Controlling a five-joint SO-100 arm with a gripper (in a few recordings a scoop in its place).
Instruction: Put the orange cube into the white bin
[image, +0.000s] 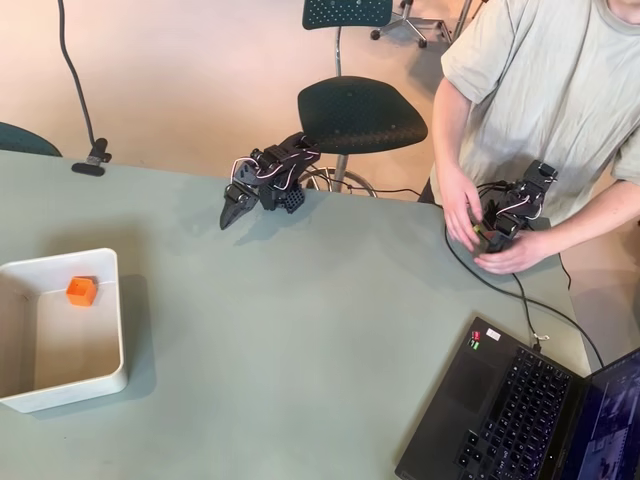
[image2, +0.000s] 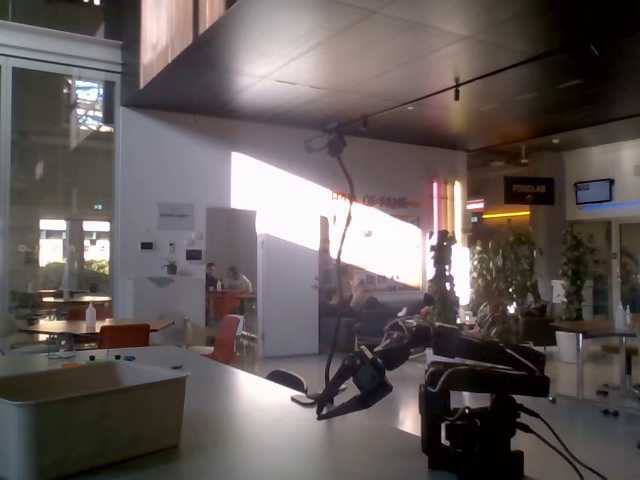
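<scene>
1. The orange cube (image: 82, 290) lies inside the white bin (image: 112, 330), near its upper wall – the bin sits at the table's (image: 300, 350) left edge
2. The gripper (image: 232, 212) hangs well apart, near the far edge, its tips close together and empty
3. A laptop (image: 520, 410) occupies the lower right corner

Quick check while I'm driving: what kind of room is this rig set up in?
Likely an open campus or office atrium with a café area, not a lab: the fixed view shows café tables with red chairs, potted plants and hanging signs behind the table.
</scene>
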